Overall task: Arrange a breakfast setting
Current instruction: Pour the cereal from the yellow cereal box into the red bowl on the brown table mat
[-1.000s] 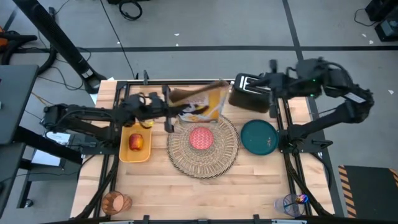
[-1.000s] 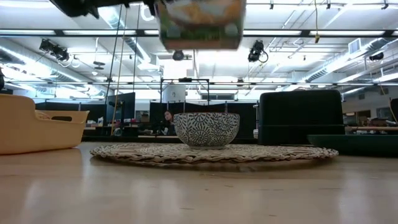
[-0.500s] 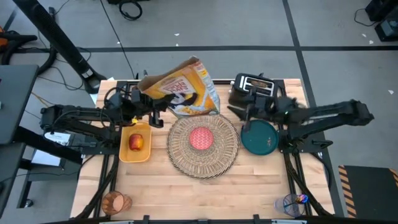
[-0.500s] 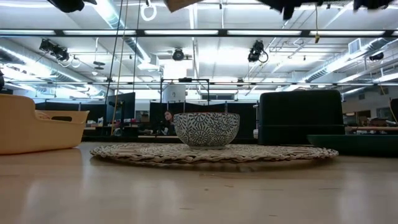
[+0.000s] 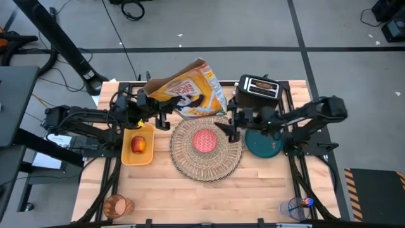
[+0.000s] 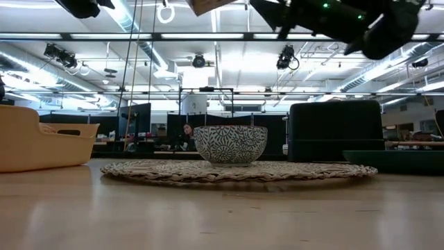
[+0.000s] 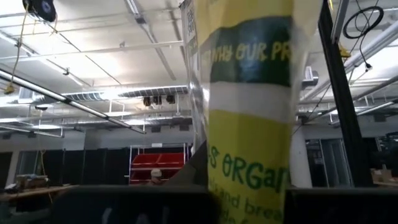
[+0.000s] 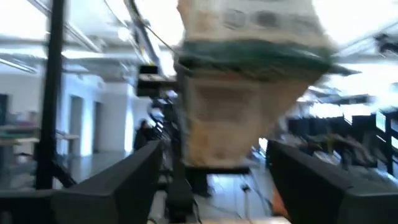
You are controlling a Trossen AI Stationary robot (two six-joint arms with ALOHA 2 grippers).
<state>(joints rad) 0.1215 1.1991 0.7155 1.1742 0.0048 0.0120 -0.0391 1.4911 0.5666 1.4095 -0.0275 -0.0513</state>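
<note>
My left gripper is shut on a yellow cereal box, held high over the table's far edge, left of the toaster. The box fills the middle of the left wrist view. My right gripper is open and empty above the right rim of the round straw placemat. The small pink bowl stands on the middle of the mat. The teal plate lies right of the mat. The red apple lies in a yellow tray. The orange cup stands at the near left. No toast slice shows. My left gripper holds the cereal box by its near left end, coming level from the table's left. The box is lifted clear of the table; only its bottom corner shows in the low view. My own fingers hide the place of contact.
A black toaster stands at the far right, just behind my right arm. A clear cup with the blue spoon stands at the near right corner. Bare wood lies along the near edge, in front of the mat.
My left gripper has drawn the cereal box away from above the mat, toward the far left, and raised it; the box has turned about from lying tipped over the bowl. My right gripper has come from beside the toaster toward the left and near, up to the mat's right rim.
</note>
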